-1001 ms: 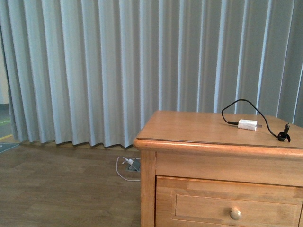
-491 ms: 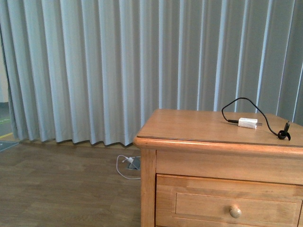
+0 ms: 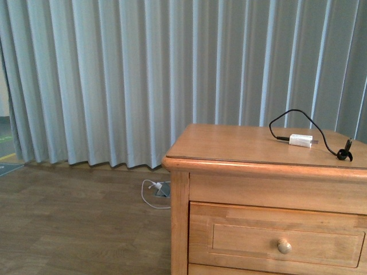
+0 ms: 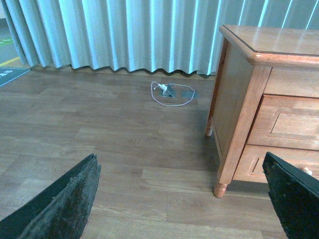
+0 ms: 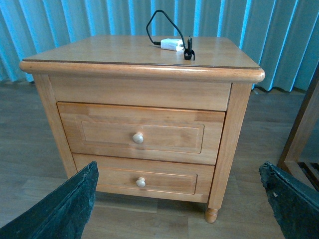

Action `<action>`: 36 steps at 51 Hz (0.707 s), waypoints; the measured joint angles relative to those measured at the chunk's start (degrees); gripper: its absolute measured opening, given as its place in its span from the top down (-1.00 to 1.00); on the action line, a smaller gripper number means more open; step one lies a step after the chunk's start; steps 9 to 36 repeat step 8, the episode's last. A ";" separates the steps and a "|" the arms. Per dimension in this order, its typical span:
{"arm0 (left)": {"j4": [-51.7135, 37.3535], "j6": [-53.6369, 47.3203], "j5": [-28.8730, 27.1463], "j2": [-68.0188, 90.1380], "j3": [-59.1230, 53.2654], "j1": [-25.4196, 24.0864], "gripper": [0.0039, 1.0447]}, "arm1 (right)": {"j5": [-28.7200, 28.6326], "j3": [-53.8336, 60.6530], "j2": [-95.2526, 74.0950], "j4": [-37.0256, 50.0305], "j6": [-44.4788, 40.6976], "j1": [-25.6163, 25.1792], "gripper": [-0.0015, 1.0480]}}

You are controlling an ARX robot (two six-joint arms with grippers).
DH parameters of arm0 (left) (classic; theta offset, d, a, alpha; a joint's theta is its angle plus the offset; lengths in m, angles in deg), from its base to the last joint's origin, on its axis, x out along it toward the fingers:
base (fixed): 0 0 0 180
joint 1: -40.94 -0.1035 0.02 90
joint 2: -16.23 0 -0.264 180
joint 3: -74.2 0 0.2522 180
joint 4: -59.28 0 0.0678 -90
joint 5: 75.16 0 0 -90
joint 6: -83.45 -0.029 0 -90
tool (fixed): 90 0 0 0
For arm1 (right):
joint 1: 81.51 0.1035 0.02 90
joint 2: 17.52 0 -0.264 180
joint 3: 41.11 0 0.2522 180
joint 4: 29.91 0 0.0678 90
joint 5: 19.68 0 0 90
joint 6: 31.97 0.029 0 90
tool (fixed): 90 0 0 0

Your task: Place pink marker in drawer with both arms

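Currently both drawers are closed; the upper drawer (image 5: 141,133) sits under the table (image 5: 99,50) top carrying a white charger (image 5: 171,44). Left tool (image 4: 189,199) and right tool (image 5: 179,204) spread apart, empty. Pink marker unseen.

One wooden nightstand (image 5: 144,69), two drawers (image 5: 139,133) (image 5: 142,177), two round knobs (image 5: 138,138) (image 5: 141,182), one white charger (image 5: 172,45), one black cable (image 5: 158,20).

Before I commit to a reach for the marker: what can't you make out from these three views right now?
- Pink marker: in no view; the closed upper wooden drawer and lower drawer hide their insides.
- Front view: right edge crops the wooden nightstand; no arm shows.
- Left gripper, right gripper: open; only dark fingertips show at the corners.
- White charger block: too small for detail.
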 joint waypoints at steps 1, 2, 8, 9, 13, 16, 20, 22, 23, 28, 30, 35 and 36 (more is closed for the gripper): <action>0.00 0.00 0.00 0.00 0.00 0.00 -0.89 | 0.00 0.00 0.00 0.00 -0.02 0.00 -0.84; 0.00 0.00 0.00 0.00 0.00 0.00 -0.89 | 0.00 0.00 0.00 0.00 0.00 0.00 -0.84; 0.00 0.00 0.00 0.00 0.00 0.00 -0.89 | 0.02 0.00 0.00 0.00 0.00 0.00 -0.84; 0.00 0.00 0.00 0.00 0.00 0.00 -0.89 | 0.02 0.00 0.00 0.00 0.00 0.00 -0.84; 0.00 0.00 0.00 0.00 0.00 0.00 -0.89 | 0.02 0.00 0.00 0.00 0.00 0.00 -0.84; 0.00 0.00 0.00 0.00 0.00 0.00 -0.89 | 0.02 0.00 0.00 0.00 0.00 0.00 -0.84; 0.00 0.00 0.00 0.00 0.00 0.00 -0.89 | 0.02 0.00 0.00 0.00 0.00 0.00 -0.84; 0.00 0.00 0.00 0.00 0.00 0.00 -0.89 | 0.02 0.00 0.00 0.00 0.00 0.00 -0.84; 0.00 0.00 0.00 0.00 0.00 0.00 -0.89 | 0.02 0.00 0.00 0.00 0.00 0.00 -0.84; 0.00 0.00 0.00 0.00 0.00 0.00 -0.89 | 0.02 0.00 0.00 0.00 0.00 0.00 -0.84; 0.00 0.00 0.00 0.00 0.00 0.00 -0.89 | 0.02 0.00 0.00 0.00 0.00 0.00 -0.84; 0.00 0.00 0.00 0.00 0.00 0.00 -0.89 | 0.02 0.00 0.00 0.00 0.00 0.00 -0.84; 0.00 0.00 0.00 0.00 0.00 0.00 -0.89 | 0.02 0.00 0.00 0.00 0.00 0.00 -0.84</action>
